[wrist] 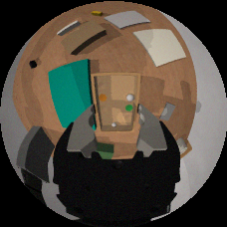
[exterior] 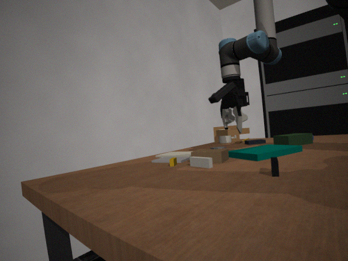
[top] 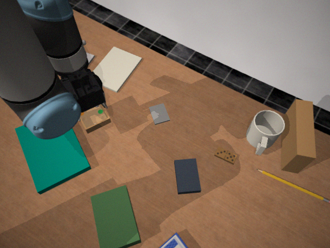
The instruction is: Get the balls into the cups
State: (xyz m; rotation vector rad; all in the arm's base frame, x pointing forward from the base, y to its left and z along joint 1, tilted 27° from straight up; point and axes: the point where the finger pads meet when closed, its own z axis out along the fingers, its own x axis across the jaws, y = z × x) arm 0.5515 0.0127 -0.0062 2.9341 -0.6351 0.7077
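Note:
The wooden puzzle [top: 98,127] [exterior: 237,134] [wrist: 138,85] is a shallow open-looking box held above the table. My gripper [top: 92,112] [exterior: 233,130] [wrist: 115,105] is shut on its two long sides. In the wrist view the large white ball [wrist: 130,98] lies just beside the green cup [wrist: 129,108], not in it. The orange cup [wrist: 103,98] is near the opposite long wall and looks empty. The small ball [wrist: 113,124] lies near the short wall closest to the gripper. The clear cover is hard to see, and the exact tilt is hard to tell.
A teal book [top: 54,160] [exterior: 265,151] [wrist: 70,92] lies close beside and below the puzzle. A brown block [exterior: 209,155] [wrist: 85,37] and a cream book [top: 121,67] [wrist: 161,46] are near. A grey tile [top: 159,113], a mug [top: 265,130] and a tall wooden block [top: 305,130] stand farther off.

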